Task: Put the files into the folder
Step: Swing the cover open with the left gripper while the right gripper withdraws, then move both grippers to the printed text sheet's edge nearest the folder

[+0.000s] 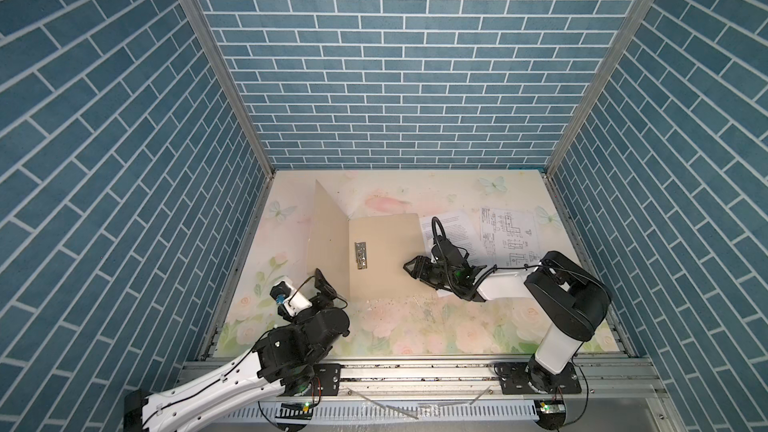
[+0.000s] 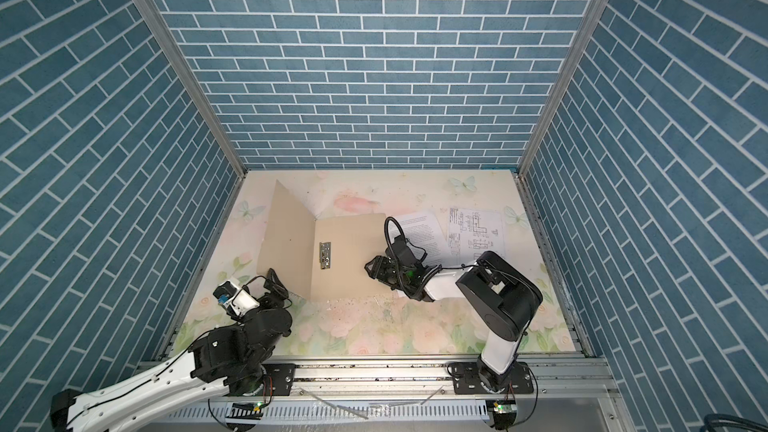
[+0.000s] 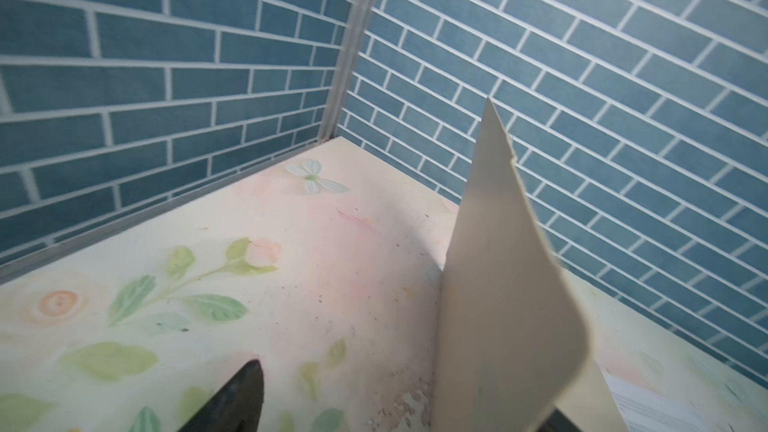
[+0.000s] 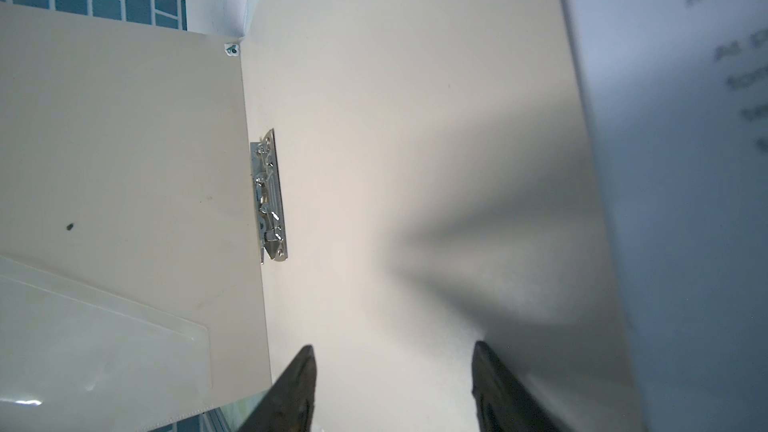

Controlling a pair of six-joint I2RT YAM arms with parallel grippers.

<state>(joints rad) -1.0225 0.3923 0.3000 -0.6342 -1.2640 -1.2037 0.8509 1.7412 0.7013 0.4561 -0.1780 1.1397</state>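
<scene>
Open tan folder (image 1: 386, 259) with two paper sheets beside it.
The folder's one cover lies flat while the other stands upright; a metal clip (image 1: 360, 255) sits by the fold. The printed-text sheet (image 1: 451, 228) overlaps the folder's right edge, and the line-drawing sheet (image 1: 509, 238) lies flat just right of that.

Floral-printed tabletop (image 1: 415, 326) with butterflies, enclosed by blue brick-patterned walls (image 1: 395, 56).
</scene>
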